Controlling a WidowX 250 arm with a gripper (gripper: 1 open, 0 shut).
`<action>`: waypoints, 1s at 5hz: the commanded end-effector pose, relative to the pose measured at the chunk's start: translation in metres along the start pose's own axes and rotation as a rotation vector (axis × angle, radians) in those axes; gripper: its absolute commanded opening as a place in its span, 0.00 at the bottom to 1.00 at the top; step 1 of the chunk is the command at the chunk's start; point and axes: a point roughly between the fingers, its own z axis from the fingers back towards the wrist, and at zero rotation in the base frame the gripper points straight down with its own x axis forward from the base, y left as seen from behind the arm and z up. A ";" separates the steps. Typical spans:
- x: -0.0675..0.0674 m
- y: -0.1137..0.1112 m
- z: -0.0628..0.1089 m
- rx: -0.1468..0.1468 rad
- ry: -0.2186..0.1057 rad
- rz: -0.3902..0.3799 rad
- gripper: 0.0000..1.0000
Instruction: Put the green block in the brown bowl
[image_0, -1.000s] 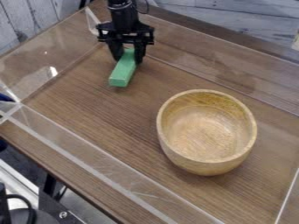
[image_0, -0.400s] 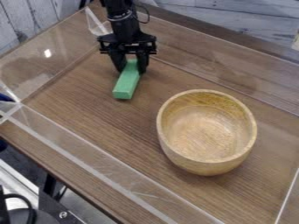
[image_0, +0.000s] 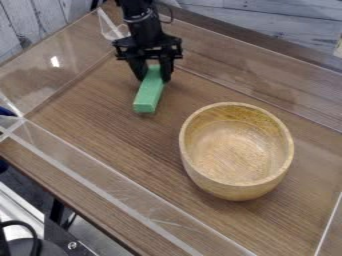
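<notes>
Wood grain: the surface (image_0: 94, 130) is a brown wood-look top with streaks running along its length.
Walls: clear plastic panels (image_0: 40, 60) stand along the edges of the surface and catch pale glare.
Room: beyond the panels only grey and whitish shapes show, too blurred to name; dark frame parts and cables sit at the lower left corner.
Writing: no letters or marks can be read anywhere.
Green block (image_0: 150, 92): lies near the far left part of the surface, its upper end between the tool's fingers, its lower end pointing toward the camera; whether that end rests on the surface cannot be told.
Brown bowl (image_0: 238, 185): sits upright to the right and nearer the camera, apart from the block, its hollow bare.
Tool (image_0: 148, 66): black, pointing almost straight down, fingers at a middling gap closed around the upper end of the green block.
</notes>
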 end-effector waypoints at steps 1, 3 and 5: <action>0.011 -0.010 0.034 0.003 -0.093 -0.031 0.00; 0.000 -0.015 0.051 -0.022 -0.102 -0.097 0.00; -0.003 -0.030 0.073 -0.079 -0.106 -0.271 0.00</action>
